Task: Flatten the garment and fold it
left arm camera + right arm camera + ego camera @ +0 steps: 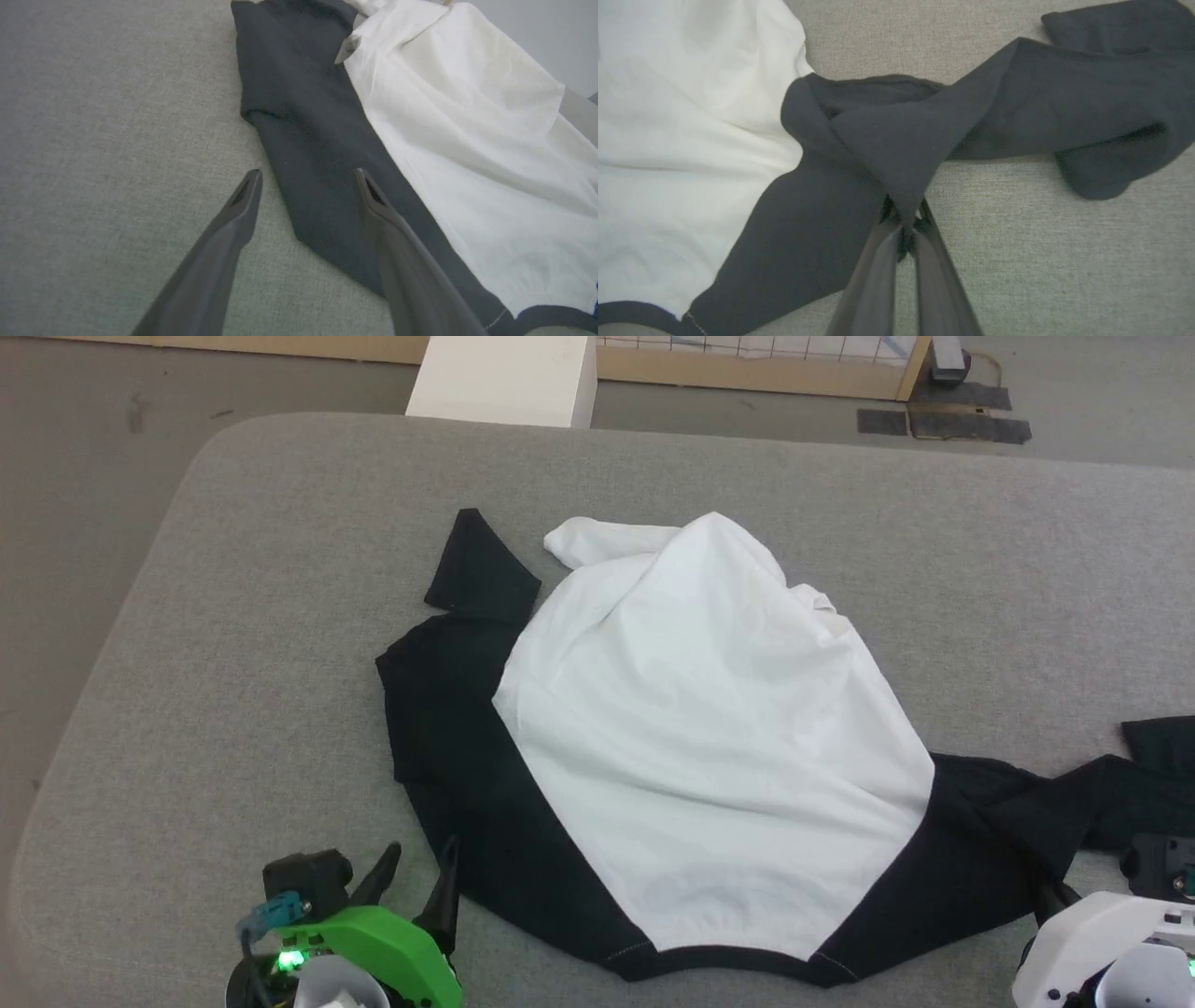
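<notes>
Found the garment [691,747] near the middle of the grey fabric-covered counter [233,616], neckband [738,959] toward the robot, white body humped and creased, hem [597,541] rolled over on itself at the far end. Noted the black left sleeve [448,728] bent back beside the body, and the right sleeve [1074,803] trailing off sideways in a twisted heap. Logged the right gripper [906,228] clenched on a peak of right-sleeve cloth, fingers pinched together, fabric tented up from between them. Logged the left gripper [307,173] released and empty, fingers spread at the left sleeve's outer edge, one over black cloth and one over bare counter; cannot tell whether touching. Judged as the flattening stage, folding not yet begun. Risks from here: could drag the whole shirt sideways rather than straighten the sleeve, if pulling right with nothing anchoring the left. Could tighten the twist instead of undoing it, given a grip on a mid-sleeve fold and not the cuff. Could lose the pinch altogether, holding so thin a peak of soft cloth. Could catch a single layer, or none, on the left, if closing with one finger off the edge.
</notes>
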